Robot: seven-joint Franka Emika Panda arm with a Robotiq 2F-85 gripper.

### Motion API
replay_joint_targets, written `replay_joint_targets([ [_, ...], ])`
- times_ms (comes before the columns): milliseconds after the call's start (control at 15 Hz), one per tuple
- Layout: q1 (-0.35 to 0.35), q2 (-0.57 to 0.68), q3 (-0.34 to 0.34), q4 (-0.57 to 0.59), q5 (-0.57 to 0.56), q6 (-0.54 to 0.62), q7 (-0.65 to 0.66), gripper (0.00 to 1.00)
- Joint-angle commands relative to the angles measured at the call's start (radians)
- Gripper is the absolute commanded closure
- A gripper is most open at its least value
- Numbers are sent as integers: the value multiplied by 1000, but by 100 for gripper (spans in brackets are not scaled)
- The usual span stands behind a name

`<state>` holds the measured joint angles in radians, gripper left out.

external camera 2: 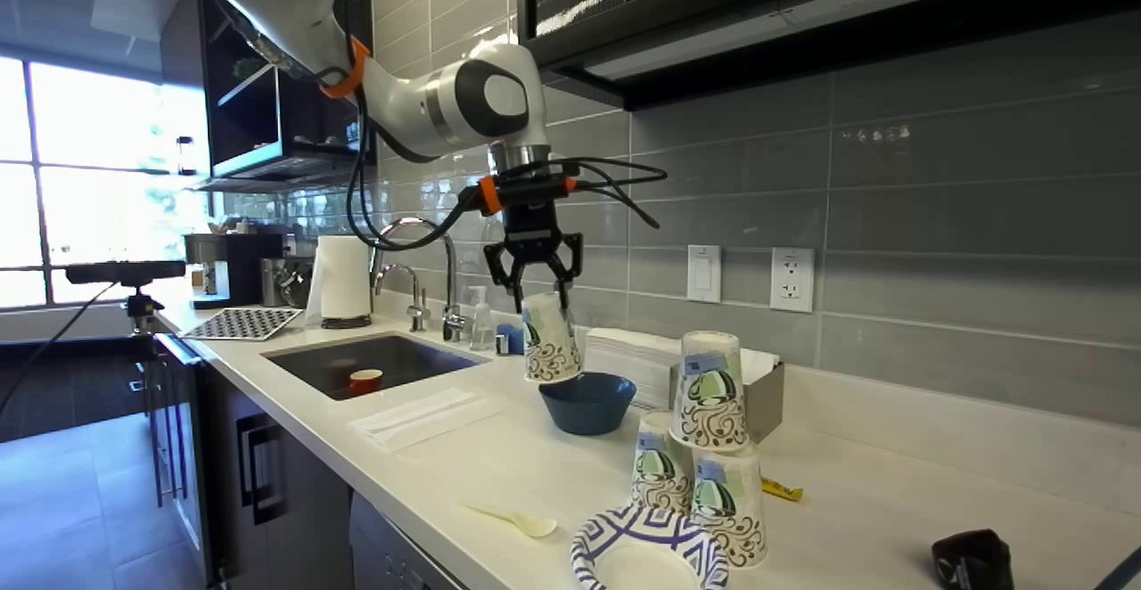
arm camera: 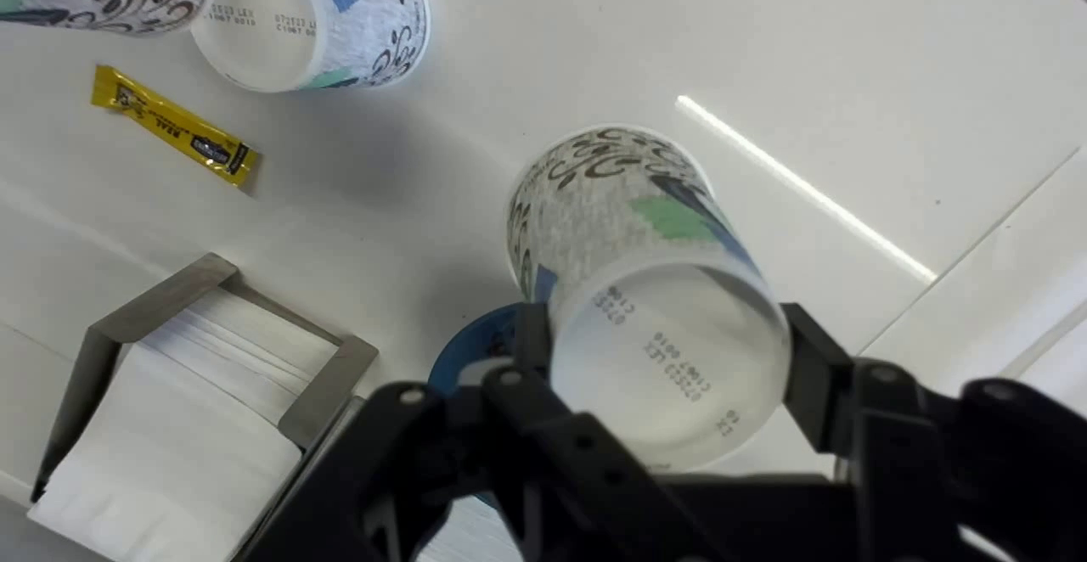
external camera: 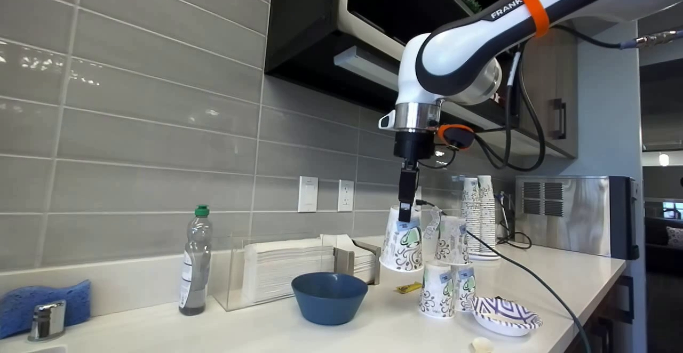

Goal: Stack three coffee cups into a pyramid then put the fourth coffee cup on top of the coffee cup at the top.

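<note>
Counter (external camera: 256,329) stretches below your arm (external camera: 469,59), which bends so that the gripper (external camera 2: 541,307) points downward. In both exterior views you see a pile of paper napkins (external camera: 288,267) near the wall (external camera: 155,129), with a blue bowl (external camera: 330,302) in front of it. A patterned plate (external camera 2: 593,541) rests just beside the pyramid of three cups (external camera 2: 704,434); whether it touches them, you cannot tell. In an exterior view a clear, green-topped bottle (external camera: 195,273) stands near the napkins.

Your gripper's fingers (arm camera: 815,367) are drawn in on the fourth cup (external camera 2: 551,340), pinching it from two sides near its base. That cup hangs in mid-air, mouth down and slightly tilted, near the bowl and apart from the pyramid; the wrist view gives you the print on its upturned base. The other three are mouth down as well: two lower cups (external camera 2: 731,519) stand side by side on the counter, and the top cup (external camera 2: 710,385) sits across both. Next in size, you have a pale spoon (external camera 2: 530,526) lying near the plate. Smallest is a yellow packet (arm camera: 174,125), flat on the counter near the lower cups.
</note>
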<state>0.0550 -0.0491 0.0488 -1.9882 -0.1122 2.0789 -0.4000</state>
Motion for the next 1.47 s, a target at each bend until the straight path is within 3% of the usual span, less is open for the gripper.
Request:
replay_joint_targets([
  [0,2,-33,1,50,-15,-27,1,59],
  [800,-57,-98,-52,292,-107,-225,134,59],
  [1000,-83,-84,-79,318,-105,-254,165,59],
  [1067,-72,-103,-76,280,-92,-216,130,59],
  [1133,-76,-103,-81,282,-92,-218,129,34],
  [1333,-73,-100,-78,281,-92,-218,128,34],
  [1400,-82,-89,-84,296,-97,-218,149,59],
])
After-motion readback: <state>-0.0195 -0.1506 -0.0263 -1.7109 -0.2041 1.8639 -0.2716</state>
